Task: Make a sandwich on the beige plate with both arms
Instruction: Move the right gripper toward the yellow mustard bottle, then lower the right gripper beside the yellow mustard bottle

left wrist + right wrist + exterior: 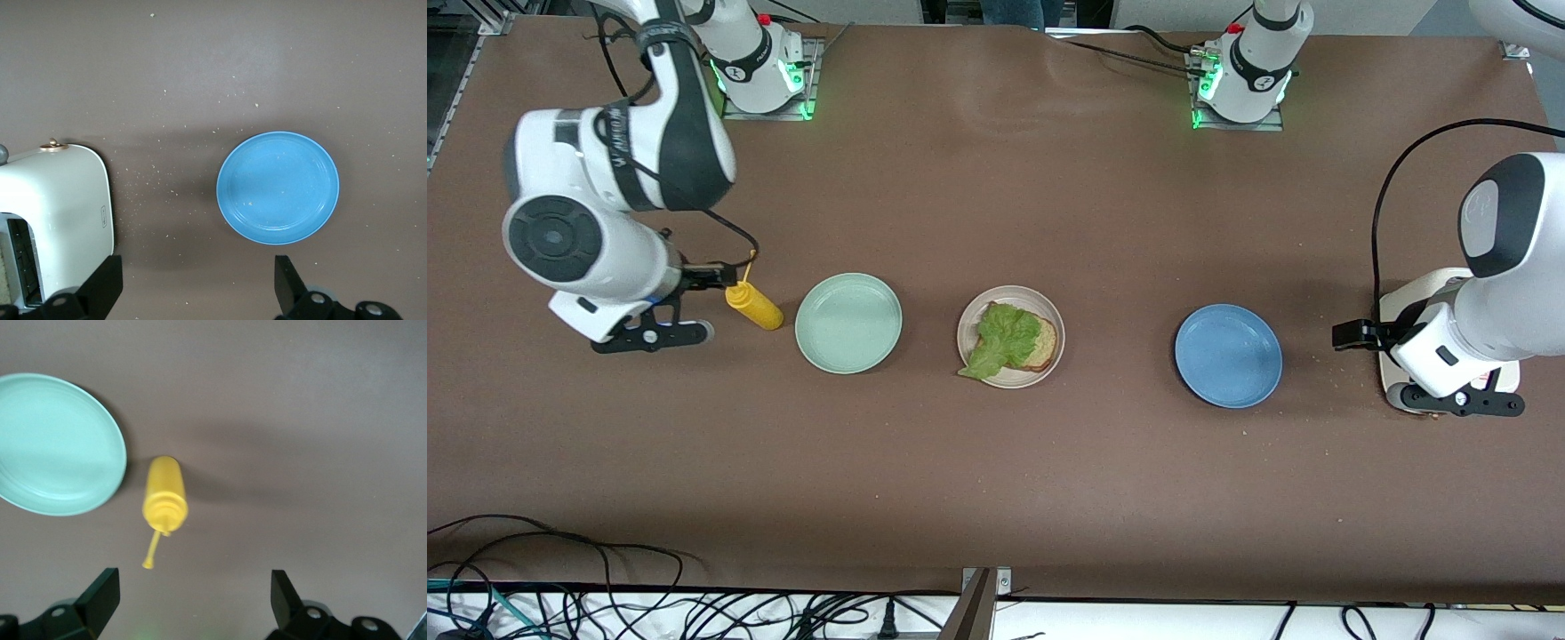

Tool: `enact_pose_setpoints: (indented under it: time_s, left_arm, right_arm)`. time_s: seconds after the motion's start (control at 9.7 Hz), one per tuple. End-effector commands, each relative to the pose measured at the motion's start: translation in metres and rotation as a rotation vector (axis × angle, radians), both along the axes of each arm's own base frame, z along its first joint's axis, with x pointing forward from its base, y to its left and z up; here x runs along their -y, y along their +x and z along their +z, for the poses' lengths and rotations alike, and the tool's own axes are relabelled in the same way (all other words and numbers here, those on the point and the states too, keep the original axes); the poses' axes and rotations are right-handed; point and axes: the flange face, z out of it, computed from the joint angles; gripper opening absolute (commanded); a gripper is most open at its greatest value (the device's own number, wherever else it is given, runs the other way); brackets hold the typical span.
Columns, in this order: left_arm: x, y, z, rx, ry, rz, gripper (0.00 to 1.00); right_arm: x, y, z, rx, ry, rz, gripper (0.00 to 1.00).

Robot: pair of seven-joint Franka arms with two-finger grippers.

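Front view shows the beige plate (pixel 1051 313) mid-table, carrying one bread slice (pixel 1043 341) under a lettuce leaf (pixel 1000 338). The mint plate (pixel 848 323) and blue plate (pixel 1228 356) flank it. The right gripper (pixel 193 600) hangs over the table by the mustard bottle (pixel 164 497), fingers apart; the left gripper (pixel 199 287), fingers apart, hangs beside the toaster (pixel 57 213).

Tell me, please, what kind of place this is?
Probably a robotics lab staged as a kitchen: two bolted-down robot arms, a brown table with plates, a toaster, and loose cables along its edge.

no readable text, labels, brands or numbers on anything
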Motion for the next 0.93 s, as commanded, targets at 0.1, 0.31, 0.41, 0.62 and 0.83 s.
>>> enact_pose_setpoints:
  time_s: [0.1, 0.31, 0.41, 0.62, 0.83]
  left_arm:
    - [-0.002, -0.009, 0.030, 0.030, 0.016, -0.013, 1.00]
    - [0.001, -0.016, 0.043, 0.037, 0.017, -0.015, 1.00]
    - [0.004, -0.020, 0.051, 0.033, 0.006, -0.015, 1.00]
    - [0.009, -0.033, 0.060, -0.015, -0.029, -0.008, 1.00]
    - [0.011, -0.044, 0.076, -0.026, -0.024, -0.012, 1.00]
  right_arm:
    - [0.060, -0.014, -0.015, -0.007, 0.170, 0.112, 1.00]
    - [0.107, -0.018, -0.032, -0.007, 0.316, 0.117, 1.00]
    - [0.126, -0.019, -0.038, -0.005, 0.378, 0.153, 1.00]
    - [0.161, -0.019, -0.054, 0.015, 0.507, 0.222, 1.00]
    - [0.182, -0.018, -0.072, 0.039, 0.601, 0.279, 1.00]
